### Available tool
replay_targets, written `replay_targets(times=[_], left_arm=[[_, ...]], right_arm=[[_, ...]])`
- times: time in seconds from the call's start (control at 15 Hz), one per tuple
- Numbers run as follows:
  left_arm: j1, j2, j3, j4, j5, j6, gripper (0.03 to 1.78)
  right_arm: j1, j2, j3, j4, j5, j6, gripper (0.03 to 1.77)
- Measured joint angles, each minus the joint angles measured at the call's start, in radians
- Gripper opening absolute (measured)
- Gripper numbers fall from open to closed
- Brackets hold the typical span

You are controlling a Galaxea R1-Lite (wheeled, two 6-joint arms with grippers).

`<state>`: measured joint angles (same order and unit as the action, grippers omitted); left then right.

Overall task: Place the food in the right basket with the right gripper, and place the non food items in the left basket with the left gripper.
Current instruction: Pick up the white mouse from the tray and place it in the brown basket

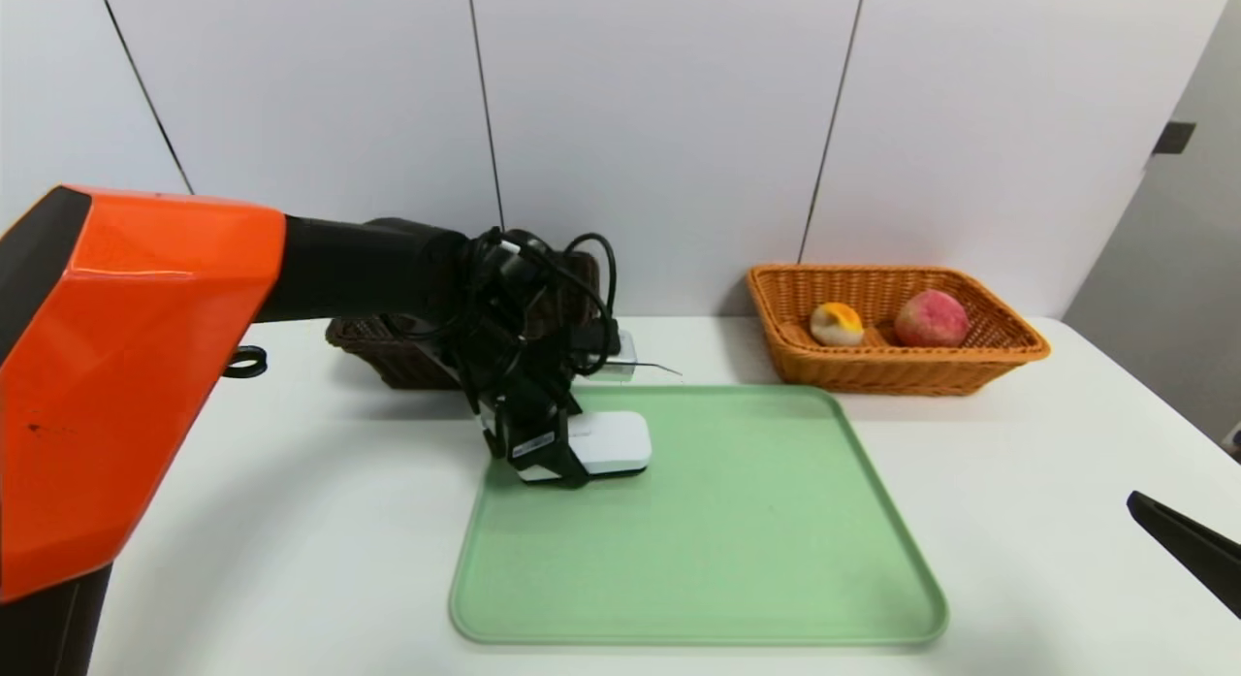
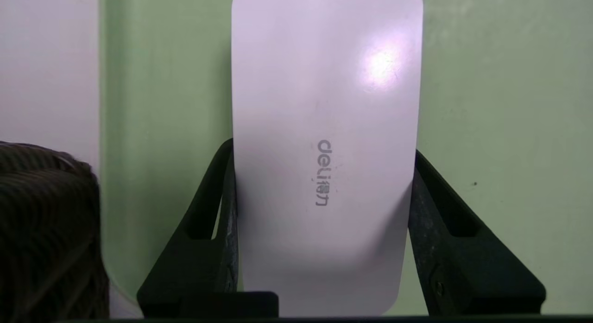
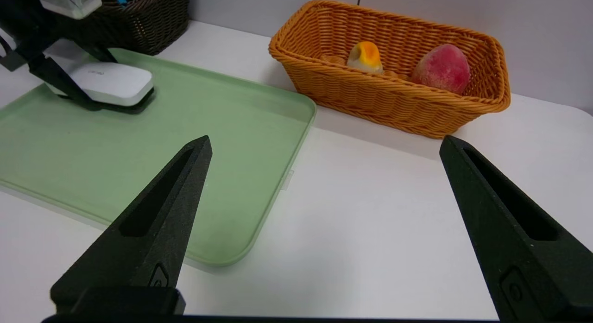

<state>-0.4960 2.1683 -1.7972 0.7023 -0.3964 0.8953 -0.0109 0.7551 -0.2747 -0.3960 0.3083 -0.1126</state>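
White table (image 1: 1028, 443), green tray (image 1: 708, 560). Left gripper (image 2: 324, 151) had the white box (image 2: 324, 105) pinched across its narrower width, likely for basket transfer. Right gripper (image 3: 324, 142) waited open beside the tray; peach (image 3: 442, 69) and bun (image 3: 365, 58) sat in the orange basket (image 3: 370, 103).

bright scene; glare on white box (image 2: 324, 128); soft table shadows.
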Motion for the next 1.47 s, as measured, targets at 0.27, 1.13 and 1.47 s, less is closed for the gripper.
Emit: replay_targets(times=[0.27, 1.13, 1.47], left_arm=[[-0.036, -0.064, -0.142, -0.038, -0.03, -0.225, 1.01], [0.079, -0.224, 0.229, -0.984, 0.68, -1.013, 1.0], [0.086, -0.196, 0.382, -1.169, 0.681, -1.014, 1.0]], right_arm=[[0.0, 0.001, 0.012, -0.001, 0.005, 0.0, 1.7], [-0.001, -0.002, -0.002, -0.001, -0.01, -0.03, 1.7], [-0.001, -0.002, -0.007, 0.001, -0.01, -0.047, 1.7]])
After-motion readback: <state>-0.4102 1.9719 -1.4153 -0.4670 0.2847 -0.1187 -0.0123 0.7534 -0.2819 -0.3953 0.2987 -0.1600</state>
